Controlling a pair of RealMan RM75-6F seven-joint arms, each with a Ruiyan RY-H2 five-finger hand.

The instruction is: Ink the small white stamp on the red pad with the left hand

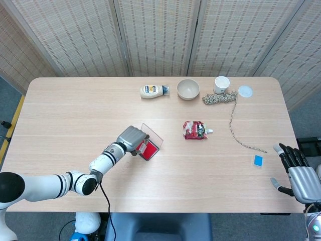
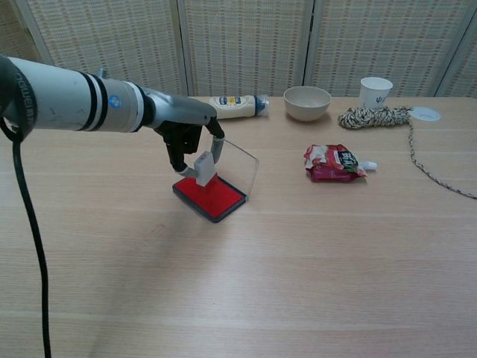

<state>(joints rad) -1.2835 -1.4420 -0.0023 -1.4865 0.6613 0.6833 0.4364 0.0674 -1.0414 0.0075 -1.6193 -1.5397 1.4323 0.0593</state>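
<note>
My left hand (image 2: pixel 186 138) grips the small white stamp (image 2: pixel 203 168), tilted, just above the red pad (image 2: pixel 212 198), apparently not touching. The pad's clear lid (image 2: pixel 240 170) stands open behind. My right hand (image 1: pixel 296 168) rests off the table's (image 1: pixel 75 110) right edge, fingers apart, holding nothing.

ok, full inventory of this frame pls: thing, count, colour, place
table: 1, light wood, under everything
red pad: 1, red in a dark tray, clear lid raised, centre-left
small white stamp: 1, white, above the pad
mayonnaise bottle: 1, cream, lying at the back
bowl: 1, beige, back
cup: 1, white, back right
rope: 1, speckled, by the cup
round lid: 1, pale, back right
pouch: 1, red, centre
blue card: 1, right
left hand: holds the stamp
right hand: open, right table edge
</note>
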